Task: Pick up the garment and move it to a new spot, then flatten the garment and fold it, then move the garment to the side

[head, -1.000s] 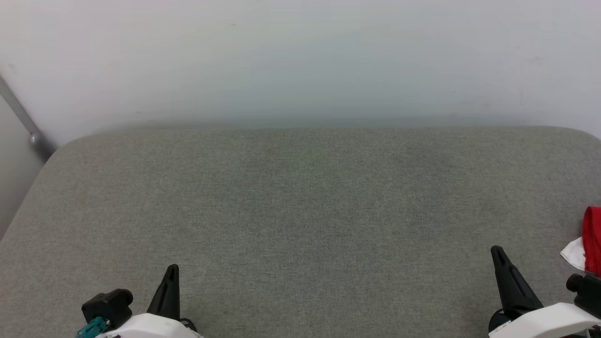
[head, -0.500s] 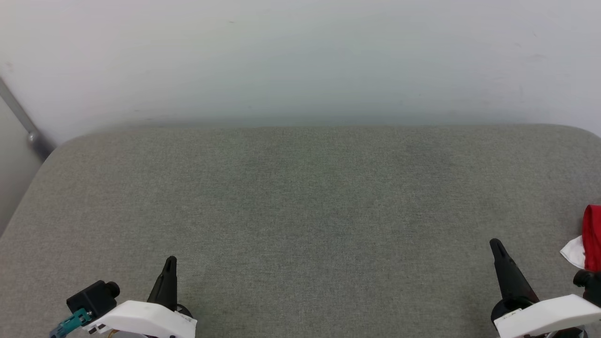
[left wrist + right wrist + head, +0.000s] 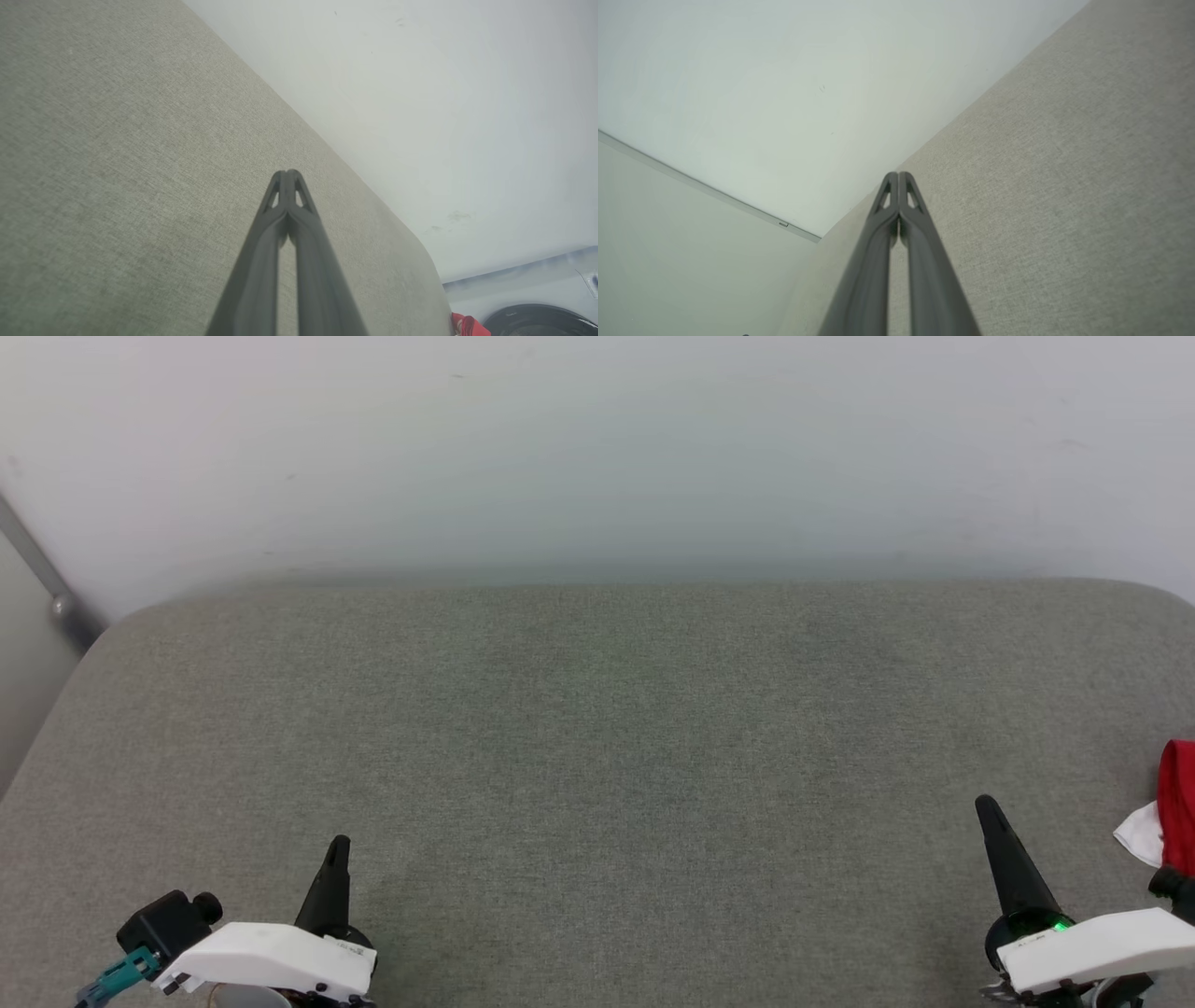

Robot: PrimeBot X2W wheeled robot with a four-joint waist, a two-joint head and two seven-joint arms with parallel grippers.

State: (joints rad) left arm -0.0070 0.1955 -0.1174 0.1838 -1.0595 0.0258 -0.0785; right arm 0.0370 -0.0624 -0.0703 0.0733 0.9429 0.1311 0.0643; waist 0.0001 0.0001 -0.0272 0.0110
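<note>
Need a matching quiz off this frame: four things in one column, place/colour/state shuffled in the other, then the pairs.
Column one:
1. garment
2. left gripper
3. right gripper
4. padded surface

Column two:
A. grey, runs back to the pale wall
B. shut, lower right of the head view
C. red and white, at the head view's right edge
D. shut, lower left of the head view

Pairs: 1-C, 2-D, 3-B, 4-A
</note>
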